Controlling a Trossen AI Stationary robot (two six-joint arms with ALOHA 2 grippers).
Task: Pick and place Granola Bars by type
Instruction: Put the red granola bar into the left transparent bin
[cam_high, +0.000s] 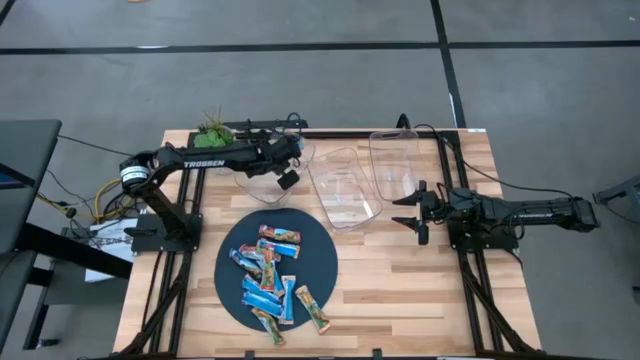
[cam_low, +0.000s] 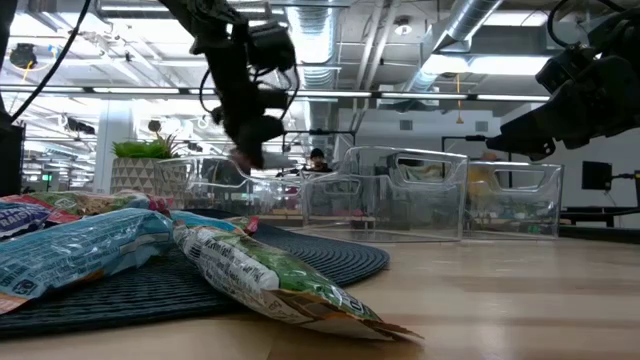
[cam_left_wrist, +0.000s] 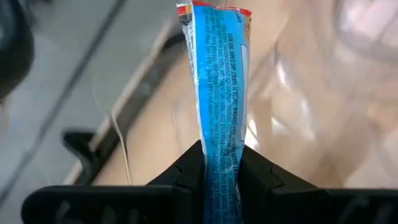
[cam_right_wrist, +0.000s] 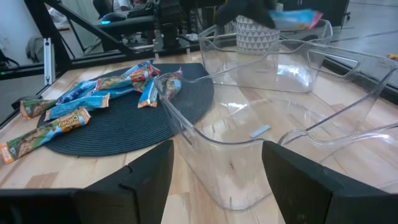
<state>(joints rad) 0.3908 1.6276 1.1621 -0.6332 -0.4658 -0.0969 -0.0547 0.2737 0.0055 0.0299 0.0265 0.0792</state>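
Several wrapped granola bars (cam_high: 270, 278), mostly blue, some green or brown, lie in a loose heap on the dark round mat (cam_high: 322, 250); they also show in the right wrist view (cam_right_wrist: 93, 99). My left gripper (cam_high: 288, 172) is over the left clear bin (cam_high: 262, 180), shut on one blue bar (cam_left_wrist: 217, 81), which also shows in the right wrist view (cam_right_wrist: 295, 18). My right gripper (cam_high: 414, 212) is open and empty beside the right bin (cam_high: 395, 165), its fingers standing apart (cam_right_wrist: 214, 180). My left gripper pinches the blue bar's near end (cam_left_wrist: 221, 163) between its two fingers, which lie on the wrapper's two side edges. The rest of the bar reaches out straight past the fingertips to its red-edged far end (cam_left_wrist: 214, 9). The bar is lifted clear, above the bin.
Three clear bins stand in a row at the table's far side; the middle one (cam_high: 345, 190) lies between the mat and the right arm. A potted plant (cam_high: 212, 128) stands at the far left corner. Bare wood (cam_high: 400, 290) lies right of the mat.
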